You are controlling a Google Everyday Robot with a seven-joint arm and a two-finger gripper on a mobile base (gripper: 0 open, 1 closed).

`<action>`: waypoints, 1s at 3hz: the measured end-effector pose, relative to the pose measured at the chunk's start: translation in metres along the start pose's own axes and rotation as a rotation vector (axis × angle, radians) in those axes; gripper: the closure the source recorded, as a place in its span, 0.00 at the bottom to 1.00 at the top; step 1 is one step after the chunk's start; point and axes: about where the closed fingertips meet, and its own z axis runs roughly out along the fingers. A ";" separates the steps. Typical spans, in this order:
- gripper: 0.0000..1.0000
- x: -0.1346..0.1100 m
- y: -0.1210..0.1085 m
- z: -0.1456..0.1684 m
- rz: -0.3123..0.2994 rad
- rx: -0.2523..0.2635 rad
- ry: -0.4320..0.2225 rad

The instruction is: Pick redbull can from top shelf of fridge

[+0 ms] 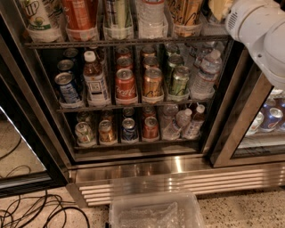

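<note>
The fridge stands open in front of me, with wire racks and a ribbed steel base. The top shelf holds a row of clear cup holders. The redbull can is at the shelf's right end, at my gripper. A gold-orange can stands further left. My white arm fills the top right corner, beside the shelf's right end. The gripper itself is partly in view.
The middle rack holds short cans, among them a red Coca-Cola can, and bottles. The lowest rack holds more cans. A glass door stands open at the left. A clear plastic bin and black cables lie on the floor.
</note>
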 end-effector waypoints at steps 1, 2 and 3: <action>1.00 -0.015 0.007 -0.006 0.052 -0.049 -0.005; 1.00 -0.012 0.014 -0.018 0.085 -0.135 0.039; 1.00 -0.003 0.030 -0.031 0.119 -0.256 0.100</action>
